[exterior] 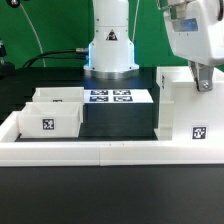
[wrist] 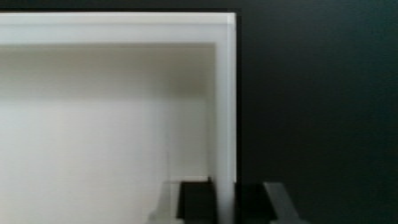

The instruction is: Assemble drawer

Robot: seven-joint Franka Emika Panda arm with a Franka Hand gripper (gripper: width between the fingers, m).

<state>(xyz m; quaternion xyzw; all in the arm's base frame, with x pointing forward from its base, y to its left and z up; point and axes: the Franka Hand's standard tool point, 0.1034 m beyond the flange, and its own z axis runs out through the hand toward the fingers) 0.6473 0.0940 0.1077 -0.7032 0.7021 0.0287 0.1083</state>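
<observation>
The drawer's tall white box housing (exterior: 186, 112) stands at the exterior view's right with a tag low on its front. Two small white trays (exterior: 50, 116) sit one behind the other at the exterior view's left; the near one carries a tag. My gripper (exterior: 203, 82) is at the top of the housing's wall on the exterior view's right. In the wrist view my gripper (wrist: 228, 192) straddles the housing's thin white wall (wrist: 226, 100), with one dark finger (wrist: 196, 202) inside the housing and the other outside, both against the wall. The trays' knobs are hidden.
The marker board (exterior: 110, 97) lies flat behind the trays, in front of the arm's base (exterior: 108, 50). A long low white wall (exterior: 100, 152) edges the black table along the front and the exterior view's left side.
</observation>
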